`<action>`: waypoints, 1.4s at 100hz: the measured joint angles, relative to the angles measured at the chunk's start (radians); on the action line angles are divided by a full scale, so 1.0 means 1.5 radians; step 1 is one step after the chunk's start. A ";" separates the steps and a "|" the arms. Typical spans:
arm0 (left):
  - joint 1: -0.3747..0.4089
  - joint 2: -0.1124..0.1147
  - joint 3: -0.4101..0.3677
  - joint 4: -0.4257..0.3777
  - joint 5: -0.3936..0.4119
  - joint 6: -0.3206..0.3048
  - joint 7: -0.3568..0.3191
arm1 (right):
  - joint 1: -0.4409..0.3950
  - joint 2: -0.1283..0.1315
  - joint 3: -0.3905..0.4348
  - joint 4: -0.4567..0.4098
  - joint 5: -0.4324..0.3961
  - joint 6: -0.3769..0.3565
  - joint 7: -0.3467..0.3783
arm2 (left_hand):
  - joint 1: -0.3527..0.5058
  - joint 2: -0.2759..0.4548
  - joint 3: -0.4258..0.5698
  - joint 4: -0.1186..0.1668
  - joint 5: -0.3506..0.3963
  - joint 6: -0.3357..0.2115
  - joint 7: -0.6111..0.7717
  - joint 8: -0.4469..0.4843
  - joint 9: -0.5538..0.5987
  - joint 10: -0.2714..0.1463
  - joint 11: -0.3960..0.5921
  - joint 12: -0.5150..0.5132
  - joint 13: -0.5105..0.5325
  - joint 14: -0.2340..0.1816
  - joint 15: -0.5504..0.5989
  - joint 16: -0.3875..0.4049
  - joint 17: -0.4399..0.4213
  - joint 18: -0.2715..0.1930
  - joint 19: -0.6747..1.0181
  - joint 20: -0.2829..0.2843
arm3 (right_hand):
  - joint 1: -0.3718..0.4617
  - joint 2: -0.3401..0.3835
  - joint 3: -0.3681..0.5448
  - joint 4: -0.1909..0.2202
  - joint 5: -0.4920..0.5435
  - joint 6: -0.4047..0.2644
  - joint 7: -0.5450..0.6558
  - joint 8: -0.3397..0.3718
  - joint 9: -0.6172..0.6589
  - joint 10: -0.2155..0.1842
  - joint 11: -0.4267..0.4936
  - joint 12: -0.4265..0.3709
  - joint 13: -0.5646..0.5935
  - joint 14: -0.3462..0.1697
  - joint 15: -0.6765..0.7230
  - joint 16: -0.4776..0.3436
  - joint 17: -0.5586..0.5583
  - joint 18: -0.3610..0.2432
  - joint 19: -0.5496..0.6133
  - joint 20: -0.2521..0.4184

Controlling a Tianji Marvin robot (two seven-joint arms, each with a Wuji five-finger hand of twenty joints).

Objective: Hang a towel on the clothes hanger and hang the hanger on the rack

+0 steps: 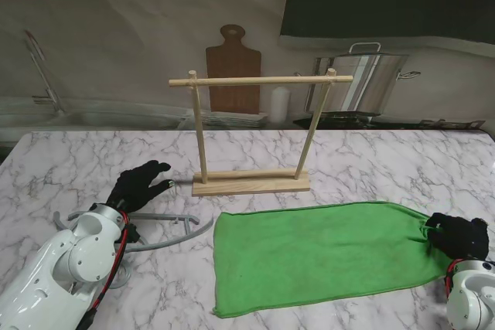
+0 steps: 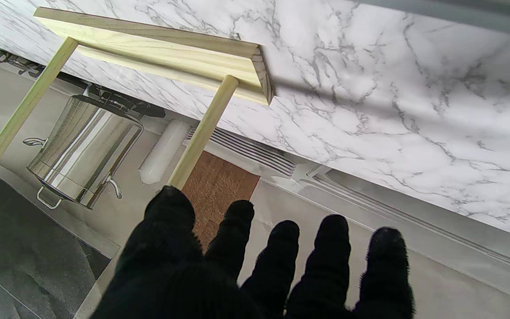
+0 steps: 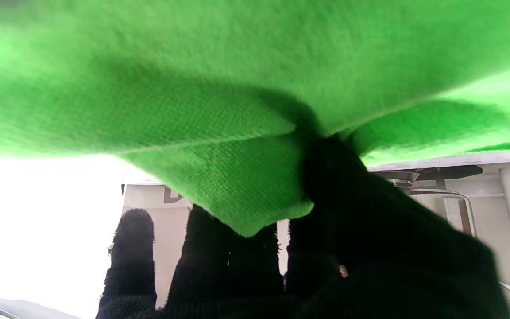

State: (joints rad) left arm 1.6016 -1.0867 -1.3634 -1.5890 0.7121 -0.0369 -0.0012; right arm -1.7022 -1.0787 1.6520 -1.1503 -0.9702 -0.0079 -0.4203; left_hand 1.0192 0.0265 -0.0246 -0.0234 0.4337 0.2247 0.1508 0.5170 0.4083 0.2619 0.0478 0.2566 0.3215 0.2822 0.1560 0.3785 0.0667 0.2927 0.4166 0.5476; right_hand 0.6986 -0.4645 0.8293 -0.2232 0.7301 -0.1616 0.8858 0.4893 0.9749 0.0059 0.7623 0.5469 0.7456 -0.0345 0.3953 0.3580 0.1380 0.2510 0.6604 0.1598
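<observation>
The green towel's (image 1: 325, 256) right edge is pinched by the right robot hand (image 1: 456, 236); the left robot hand (image 1: 139, 185) is spread, empty, above the hanger (image 1: 166, 231) left of the towel.

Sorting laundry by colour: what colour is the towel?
Bright green towel; the stand view shows it best.

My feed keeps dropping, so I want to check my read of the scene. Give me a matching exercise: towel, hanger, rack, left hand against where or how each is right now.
Things:
1. green towel
2. grey hanger
3. wooden rack
4. left hand

States:
A. standing upright on the table, top bar bare
B. open, fingers spread, holding nothing
C. lying flat on the marble, its right corner pinched by the right hand
D. lying on the table at the left, partly under the left arm

Pairs: 1-C, 2-D, 3-A, 4-B
</observation>
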 measured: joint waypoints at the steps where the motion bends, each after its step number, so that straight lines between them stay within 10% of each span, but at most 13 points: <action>1: 0.000 0.000 0.000 0.000 0.000 0.000 0.000 | -0.001 0.000 0.000 -0.002 -0.001 0.000 0.000 | 0.000 0.000 0.000 0.000 0.000 0.000 0.000 0.000 0.000 0.000 0.000 0.000 0.000 0.000 0.000 0.000 0.000 0.000 0.000 0.000 | 0.000 0.001 0.000 0.000 0.000 0.002 0.000 0.003 0.001 0.002 0.008 0.002 0.005 0.004 0.008 0.007 0.002 0.001 0.008 0.003; 68: 0.003 -0.001 -0.002 0.001 0.007 0.000 0.010 | -0.081 -0.005 -0.012 -0.254 -0.021 -0.024 0.066 | 0.000 0.000 0.000 0.000 0.000 0.000 0.000 0.000 0.000 0.000 0.000 0.000 -0.019 0.000 -0.006 0.000 0.000 0.000 0.000 0.000 | 0.001 0.014 -0.007 0.000 0.019 0.079 0.010 0.061 0.096 0.031 0.123 0.091 0.120 0.045 0.211 0.114 0.044 0.042 0.112 0.070; 140: 0.015 -0.001 -0.016 -0.003 0.014 -0.008 0.017 | -0.045 -0.004 -0.258 -0.361 0.044 -0.006 0.128 | 0.000 0.000 0.000 0.000 0.000 0.000 0.000 0.000 0.000 0.000 0.000 0.000 -0.025 0.000 -0.006 0.000 0.008 0.000 -0.035 0.004 | -0.007 0.012 0.031 -0.013 0.027 0.109 0.026 0.061 0.145 0.033 0.157 0.113 0.174 0.050 0.257 0.128 0.061 0.049 0.130 0.079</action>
State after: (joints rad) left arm 1.6243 -1.0882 -1.3870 -1.5931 0.7330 -0.0489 0.0239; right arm -1.7704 -1.0842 1.2658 -1.6919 -0.9039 -0.0169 -0.2276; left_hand 1.0192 0.0265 -0.0245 -0.0234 0.4337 0.2247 0.1508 0.5170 0.4076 0.2619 0.0474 0.2566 0.2838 0.2822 0.1465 0.3784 0.0787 0.2920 0.3648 0.5533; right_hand 0.6877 -0.4459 0.8756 -0.2420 0.7706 0.0015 0.9247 0.5814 1.1929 0.0548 0.9978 0.7171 1.0064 0.0406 0.7814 0.5497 0.2299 0.3241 0.8559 0.2790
